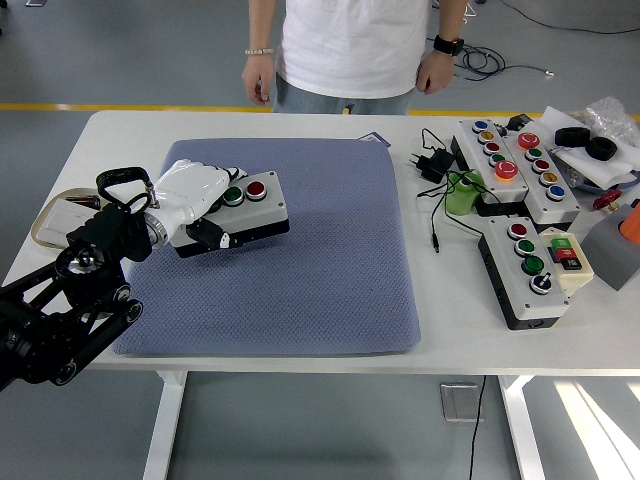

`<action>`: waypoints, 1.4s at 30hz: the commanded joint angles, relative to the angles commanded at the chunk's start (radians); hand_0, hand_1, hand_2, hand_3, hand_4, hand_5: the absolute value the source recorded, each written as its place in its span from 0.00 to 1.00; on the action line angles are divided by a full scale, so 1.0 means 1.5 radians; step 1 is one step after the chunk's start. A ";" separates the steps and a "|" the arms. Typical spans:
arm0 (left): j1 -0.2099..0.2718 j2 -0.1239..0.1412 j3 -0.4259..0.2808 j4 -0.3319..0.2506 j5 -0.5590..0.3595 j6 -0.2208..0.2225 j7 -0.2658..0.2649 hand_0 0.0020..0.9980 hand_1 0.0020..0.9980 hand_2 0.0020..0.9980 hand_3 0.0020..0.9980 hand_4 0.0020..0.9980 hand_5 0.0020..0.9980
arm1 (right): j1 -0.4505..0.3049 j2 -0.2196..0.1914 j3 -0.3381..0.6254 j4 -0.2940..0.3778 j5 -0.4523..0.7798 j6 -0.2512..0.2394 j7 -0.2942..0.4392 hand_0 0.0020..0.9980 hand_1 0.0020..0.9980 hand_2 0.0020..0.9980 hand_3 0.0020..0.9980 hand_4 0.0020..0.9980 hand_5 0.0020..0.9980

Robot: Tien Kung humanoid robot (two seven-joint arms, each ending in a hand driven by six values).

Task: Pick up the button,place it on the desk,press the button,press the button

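Left hand carrying the button box over the blue mat

The robot's white five-fingered left hand [192,195], reaching in from the lower left of the frame, is gripping the grey-and-black control box with green and red push-buttons [243,208] by its left end, fingers wrapped over the top, leaving the red button clear. The box is sitting tilted in the left-centre of the frame, above the upper-left part of the blue-grey quilted fabric mat [320,270]; whether it is touching the mat I cannot tell. The grip is probably meant for setting the box down flat on this padded area before pressing. A person in a white shirt [350,45] is standing at the top, hands hanging empty.
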 joint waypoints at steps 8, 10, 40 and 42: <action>-0.029 -0.001 0.038 0.019 0.022 -0.013 -0.052 0.38 0.38 0.27 0.33 0.62 0.05 | 0.003 0.002 0.000 0.000 -0.005 -0.001 -0.003 0.79 0.80 0.82 0.75 0.41 0.48; -0.034 -0.003 0.040 0.025 0.022 -0.019 -0.054 0.38 0.38 0.27 0.33 0.62 0.05 | 0.004 0.002 0.004 0.000 -0.012 -0.002 -0.005 0.79 0.80 0.82 0.75 0.41 0.48; -0.047 -0.020 0.038 0.066 -0.006 -0.055 -0.035 0.71 0.76 0.81 0.97 1.00 0.41 | 0.007 -0.001 -0.007 0.000 -0.007 -0.001 -0.004 0.79 0.80 0.82 0.75 0.41 0.48; -0.048 -0.020 0.039 0.067 -0.007 -0.054 -0.034 0.80 0.85 0.90 0.99 1.00 0.43 | 0.007 -0.001 -0.009 0.000 -0.007 -0.001 -0.004 0.79 0.80 0.82 0.75 0.41 0.48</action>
